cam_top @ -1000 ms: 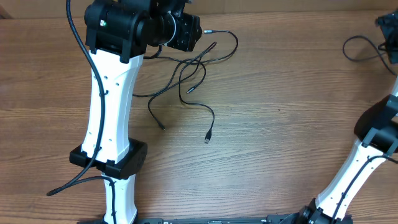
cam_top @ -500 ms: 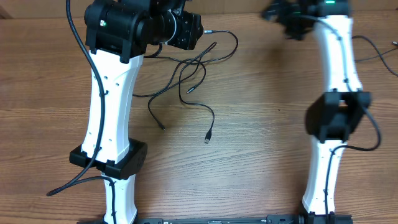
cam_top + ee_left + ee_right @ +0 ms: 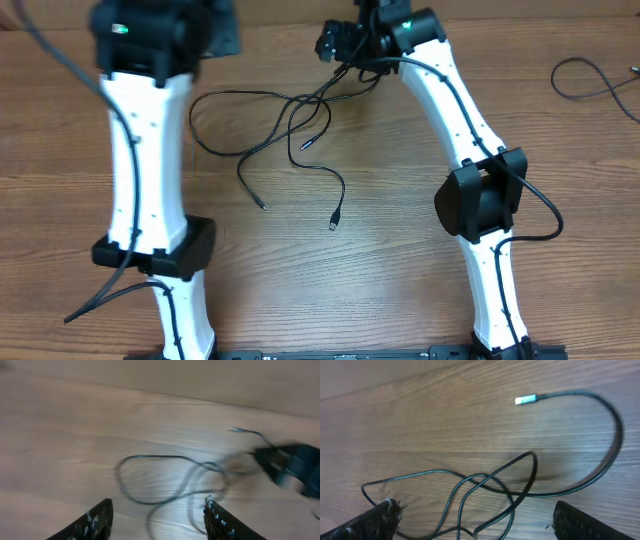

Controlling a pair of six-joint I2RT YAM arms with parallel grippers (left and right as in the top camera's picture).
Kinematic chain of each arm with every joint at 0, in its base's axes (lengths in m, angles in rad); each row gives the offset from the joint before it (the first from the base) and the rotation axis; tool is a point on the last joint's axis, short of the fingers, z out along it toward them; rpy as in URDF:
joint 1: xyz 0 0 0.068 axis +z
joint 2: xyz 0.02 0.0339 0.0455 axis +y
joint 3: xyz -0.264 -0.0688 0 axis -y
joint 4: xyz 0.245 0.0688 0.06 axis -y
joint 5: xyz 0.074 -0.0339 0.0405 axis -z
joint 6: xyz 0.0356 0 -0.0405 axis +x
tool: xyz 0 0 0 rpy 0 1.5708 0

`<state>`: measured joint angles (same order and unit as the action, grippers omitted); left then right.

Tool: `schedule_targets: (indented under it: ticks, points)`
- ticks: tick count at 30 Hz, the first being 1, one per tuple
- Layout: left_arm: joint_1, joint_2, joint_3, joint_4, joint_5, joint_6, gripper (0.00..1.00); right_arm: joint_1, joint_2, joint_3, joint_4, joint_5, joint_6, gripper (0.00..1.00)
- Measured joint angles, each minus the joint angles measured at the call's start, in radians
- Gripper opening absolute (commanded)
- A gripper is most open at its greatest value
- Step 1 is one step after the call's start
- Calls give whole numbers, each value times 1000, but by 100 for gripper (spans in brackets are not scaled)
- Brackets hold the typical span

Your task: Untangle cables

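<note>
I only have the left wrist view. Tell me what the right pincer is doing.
Observer: The right pincer is open over the tangle's far edge, gripping nothing.
Operator: Give me the loose ends.
Observer: Two plugs lie on the tangle's near side, one left of the other.
Operator: Report any other cable.
Observer: A separate cable lies near the table's far right corner.

The cables (image 3: 165, 456) ahead of the left tool (image 3: 157, 510) are blurred, and the bottom edge cuts them off.
</note>
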<state>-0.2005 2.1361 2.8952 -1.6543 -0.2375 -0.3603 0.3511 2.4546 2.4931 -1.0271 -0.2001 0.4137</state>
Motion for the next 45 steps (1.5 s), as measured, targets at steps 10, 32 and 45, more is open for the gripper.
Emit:
schedule_targets:
  ticks: [10, 32, 45]
  points:
    - [199, 0, 0, -33, 100, 13, 66, 5, 0, -282, 158, 9, 48, 41]
    - [187, 0, 0, -33, 284, 57, 70, -142, -314, 294, -74, -58, -97, 4]
    - [134, 0, 0, -33, 309, 83, 70, -525, -358, 341, -169, -54, -133, 4]
